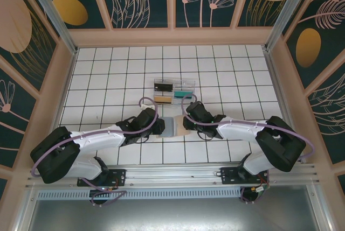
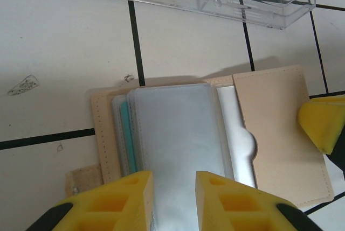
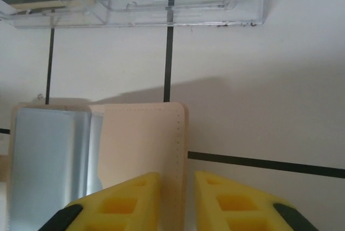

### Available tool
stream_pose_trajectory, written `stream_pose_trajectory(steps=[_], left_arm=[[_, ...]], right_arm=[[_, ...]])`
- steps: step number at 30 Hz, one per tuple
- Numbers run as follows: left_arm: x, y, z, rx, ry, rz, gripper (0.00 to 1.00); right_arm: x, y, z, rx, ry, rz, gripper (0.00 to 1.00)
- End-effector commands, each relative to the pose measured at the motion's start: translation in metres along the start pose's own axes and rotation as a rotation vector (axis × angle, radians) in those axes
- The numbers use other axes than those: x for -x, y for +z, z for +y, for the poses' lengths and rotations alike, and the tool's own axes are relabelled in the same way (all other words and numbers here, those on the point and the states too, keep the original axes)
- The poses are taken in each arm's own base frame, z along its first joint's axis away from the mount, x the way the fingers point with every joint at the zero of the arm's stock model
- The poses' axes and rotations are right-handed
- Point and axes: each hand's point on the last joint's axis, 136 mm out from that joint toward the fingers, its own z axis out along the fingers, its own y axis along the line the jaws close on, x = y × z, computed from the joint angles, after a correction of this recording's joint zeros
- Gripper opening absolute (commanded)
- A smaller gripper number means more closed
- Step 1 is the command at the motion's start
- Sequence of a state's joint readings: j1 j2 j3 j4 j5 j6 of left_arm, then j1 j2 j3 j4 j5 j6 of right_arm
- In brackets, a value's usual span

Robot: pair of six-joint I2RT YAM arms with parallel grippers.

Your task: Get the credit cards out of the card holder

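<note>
The open card holder [image 2: 275,128] is straddled by the left end effector [image 2: 174,180]; its edge, by the right end effector [image 3: 177,180]. Grasping cannot be told.

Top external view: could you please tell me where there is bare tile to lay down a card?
Bare tiles lie beyond the clear compartment tray toward the far wall, and left and right of the tray. It is crowded at the card holder, hemmed in by the left gripper, right gripper and the tray.

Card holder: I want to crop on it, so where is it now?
Top view: the card holder lies open at centre between the left end effector and the right end effector, just on the near side of the clear tray.
</note>
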State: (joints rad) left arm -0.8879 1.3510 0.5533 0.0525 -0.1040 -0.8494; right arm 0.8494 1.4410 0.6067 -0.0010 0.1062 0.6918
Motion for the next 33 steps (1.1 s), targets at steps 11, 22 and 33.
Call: stream_pose_trajectory(steps=[11, 22, 33], left_arm=[[0.035, -0.042, -0.045, -0.203, 0.005, -0.106, 0.47], [0.006, -0.006, -0.016, -0.07, 0.007, 0.005, 0.39], [-0.009, 0.012, -0.001, -0.02, 0.005, 0.046, 0.38]], right_arm=[[-0.017, 0.011, -0.008, -0.021, 0.0, 0.049, 0.11], [-0.016, 0.012, -0.005, -0.004, 0.011, 0.048, 0.12], [-0.018, 0.012, -0.005, 0.003, 0.021, 0.049, 0.12]])
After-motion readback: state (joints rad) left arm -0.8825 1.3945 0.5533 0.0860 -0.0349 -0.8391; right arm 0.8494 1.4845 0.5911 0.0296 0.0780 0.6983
